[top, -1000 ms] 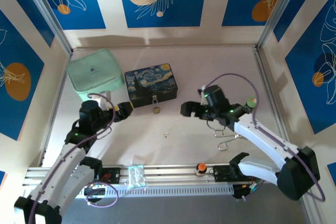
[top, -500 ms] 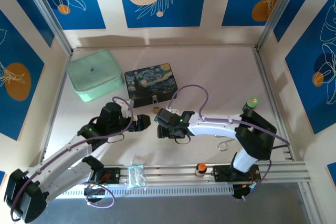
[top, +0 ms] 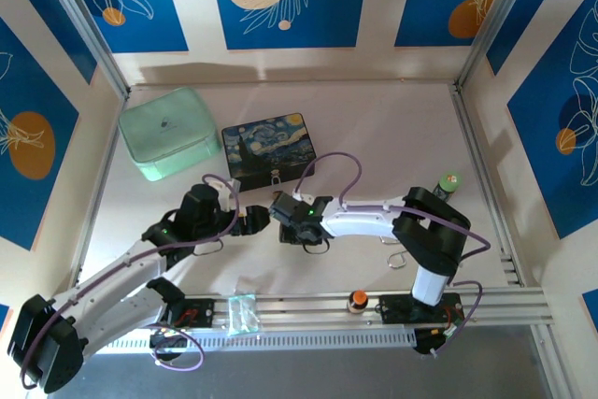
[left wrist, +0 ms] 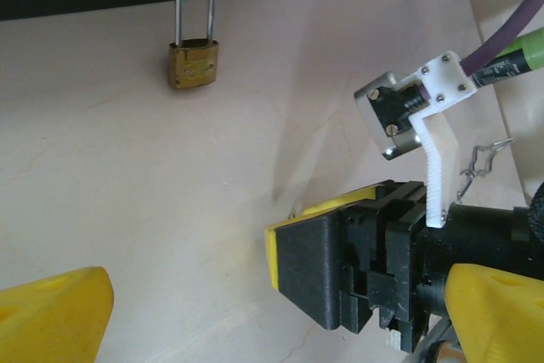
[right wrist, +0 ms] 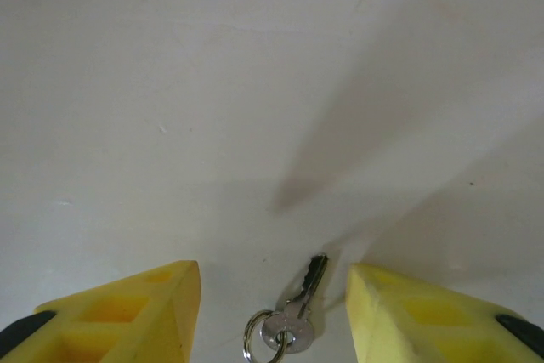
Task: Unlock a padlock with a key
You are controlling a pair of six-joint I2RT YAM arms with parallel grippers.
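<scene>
Matte pale tabletop [right wrist: 170,82]; thin silver ringed key [right wrist: 302,299]; squarish brass padlock [left wrist: 192,63].

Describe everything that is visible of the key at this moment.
The key is small, thin and silvery, metal by its look. Its head sits on a thin wire ring at the bottom edge of the right wrist view, and the blade points up and to the right there. It lies flat on the pale table, in shadow, between the yellow fingers of the open right tool. Neither finger touches it.
</scene>
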